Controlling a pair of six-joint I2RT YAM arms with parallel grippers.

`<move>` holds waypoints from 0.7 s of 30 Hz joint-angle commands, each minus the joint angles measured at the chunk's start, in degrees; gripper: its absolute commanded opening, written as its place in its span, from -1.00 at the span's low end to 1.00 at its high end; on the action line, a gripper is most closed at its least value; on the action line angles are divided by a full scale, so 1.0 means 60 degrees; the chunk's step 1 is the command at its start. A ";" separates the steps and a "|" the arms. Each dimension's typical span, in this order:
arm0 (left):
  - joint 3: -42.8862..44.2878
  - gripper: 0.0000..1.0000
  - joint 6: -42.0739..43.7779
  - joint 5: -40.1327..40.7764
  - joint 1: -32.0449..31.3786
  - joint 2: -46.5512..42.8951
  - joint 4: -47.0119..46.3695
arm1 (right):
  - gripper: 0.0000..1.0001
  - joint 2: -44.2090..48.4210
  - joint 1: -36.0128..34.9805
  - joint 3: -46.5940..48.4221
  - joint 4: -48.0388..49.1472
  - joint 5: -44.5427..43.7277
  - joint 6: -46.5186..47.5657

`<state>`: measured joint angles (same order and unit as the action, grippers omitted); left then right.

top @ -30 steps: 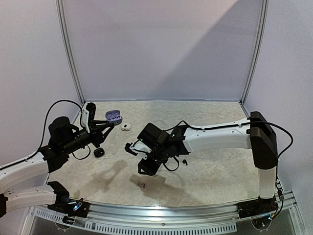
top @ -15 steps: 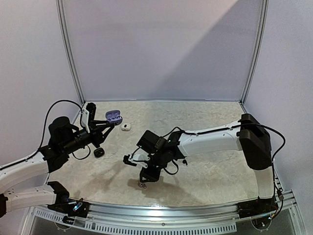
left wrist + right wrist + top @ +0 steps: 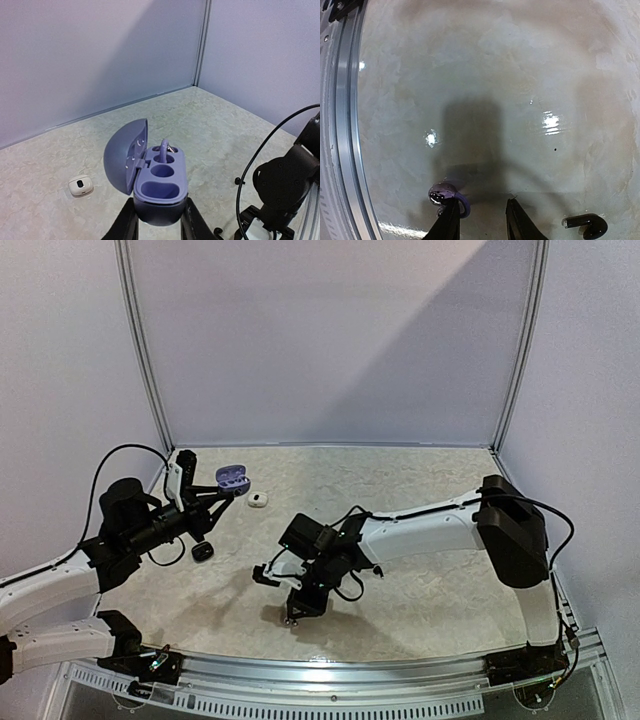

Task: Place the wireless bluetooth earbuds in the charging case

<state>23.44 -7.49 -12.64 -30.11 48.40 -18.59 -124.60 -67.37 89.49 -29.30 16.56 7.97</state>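
My left gripper point(image 3: 159, 225) is shut on the base of a purple charging case point(image 3: 160, 187), held up with its lid point(image 3: 125, 152) swung open to the left. One purple earbud point(image 3: 164, 149) stands in a far socket; the near sockets are empty. From above, the case point(image 3: 233, 478) hangs over the back left of the table. My right gripper point(image 3: 482, 211) is open and low over the table near the front edge. A purple earbud point(image 3: 442, 194) lies on the table at the tip of its left finger point(image 3: 451, 220), with nothing clamped between the jaws.
A small white case point(image 3: 258, 500) and a black case point(image 3: 202, 552) lie on the table's left side. A black hook-shaped earbud point(image 3: 584, 225) lies just right of my right gripper. The metal front rail point(image 3: 342, 125) runs close by the purple earbud.
My right arm has swung toward the front edge and come down over the purple earbud on the table. The left arm and the case have stayed still.
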 commanded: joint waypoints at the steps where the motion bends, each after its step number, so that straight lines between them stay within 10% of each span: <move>1: -0.0211 -1.00 0.0141 -0.0061 0.0140 -0.0015 -0.0179 | -0.37 -0.0128 -0.0135 0.0006 -0.0208 0.0228 0.0127; 21: -0.0248 -1.00 0.0226 -0.0095 0.0140 0.0015 -0.0190 | -0.37 0.0151 -0.0567 0.0026 -0.0684 0.0788 0.0048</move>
<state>22.72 -6.98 -12.84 -29.93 48.40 -18.61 -124.60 -70.17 89.49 -32.21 19.90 8.12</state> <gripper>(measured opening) 0.237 0.317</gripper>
